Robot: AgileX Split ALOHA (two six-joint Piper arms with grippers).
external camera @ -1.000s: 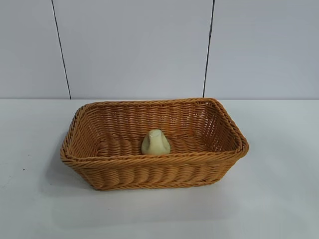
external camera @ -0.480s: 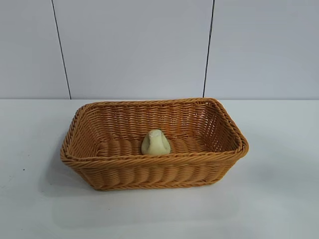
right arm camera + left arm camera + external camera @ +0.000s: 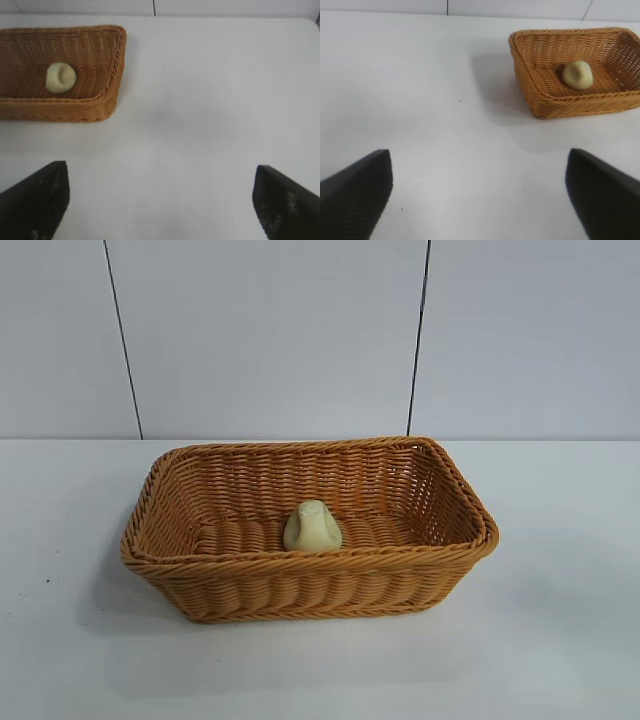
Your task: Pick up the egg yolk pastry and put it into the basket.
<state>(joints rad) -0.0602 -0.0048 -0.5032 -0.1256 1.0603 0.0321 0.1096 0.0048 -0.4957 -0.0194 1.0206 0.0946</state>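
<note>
The pale cream-yellow egg yolk pastry [image 3: 312, 527] lies inside the orange-tan wicker basket [image 3: 200, 585], on its floor near the front wall. It also shows in the left wrist view [image 3: 578, 75] and the right wrist view [image 3: 61, 77], inside the basket [image 3: 540, 105] [image 3: 107, 100]. My left gripper [image 3: 480, 192] is open and empty above bare table, well away from the basket. My right gripper [image 3: 161, 200] is open and empty on the basket's other side, also well away. Neither gripper shows in the exterior view.
The white table [image 3: 560, 640] lies all round the basket. A white panelled wall [image 3: 270, 340] stands behind it.
</note>
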